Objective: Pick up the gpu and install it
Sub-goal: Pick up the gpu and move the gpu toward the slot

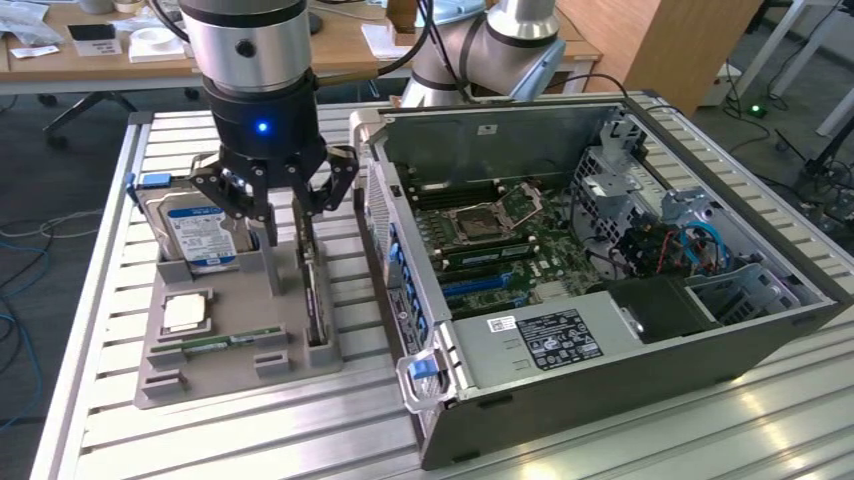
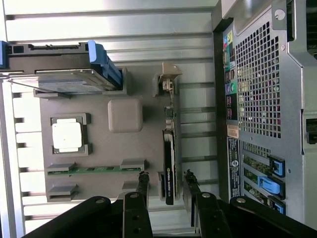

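Slatted metal table (image 1: 240,440) carries a grey parts tray (image 1: 227,375) and an open computer case (image 1: 601,340). Over the tray hangs the pincer (image 1: 296,225), its fingers spread apart and gripping nothing. The gpu (image 2: 169,148) stands on edge in its slot directly beneath, between the two fingertips. A good grip, I judge, needs the fingers centred across the thin card and square to it, clear of the hard drive (image 1: 200,235) beside them.
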Controlling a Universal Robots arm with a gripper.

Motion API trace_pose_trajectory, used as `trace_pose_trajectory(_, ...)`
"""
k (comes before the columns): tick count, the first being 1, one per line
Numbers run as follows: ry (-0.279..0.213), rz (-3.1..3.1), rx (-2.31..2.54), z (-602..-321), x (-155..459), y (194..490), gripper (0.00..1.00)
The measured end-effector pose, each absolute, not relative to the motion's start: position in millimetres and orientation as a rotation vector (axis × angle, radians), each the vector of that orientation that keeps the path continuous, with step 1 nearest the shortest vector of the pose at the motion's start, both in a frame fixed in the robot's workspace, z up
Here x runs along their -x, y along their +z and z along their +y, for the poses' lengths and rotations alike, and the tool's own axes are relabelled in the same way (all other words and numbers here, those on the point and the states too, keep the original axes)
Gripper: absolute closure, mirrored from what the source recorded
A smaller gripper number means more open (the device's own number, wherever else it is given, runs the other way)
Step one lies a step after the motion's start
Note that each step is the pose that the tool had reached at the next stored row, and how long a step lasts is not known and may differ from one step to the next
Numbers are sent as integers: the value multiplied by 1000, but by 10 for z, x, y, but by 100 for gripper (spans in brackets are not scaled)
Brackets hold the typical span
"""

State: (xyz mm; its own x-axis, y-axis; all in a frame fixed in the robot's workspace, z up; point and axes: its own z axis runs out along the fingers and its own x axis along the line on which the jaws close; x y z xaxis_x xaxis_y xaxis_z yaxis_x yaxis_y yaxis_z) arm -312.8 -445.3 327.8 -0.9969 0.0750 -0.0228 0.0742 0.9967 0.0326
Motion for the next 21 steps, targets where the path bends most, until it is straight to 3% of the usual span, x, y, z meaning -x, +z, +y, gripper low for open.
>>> trace_pose_trajectory(21, 49, 3115, -117, -4452, 3125, 3144, 58)
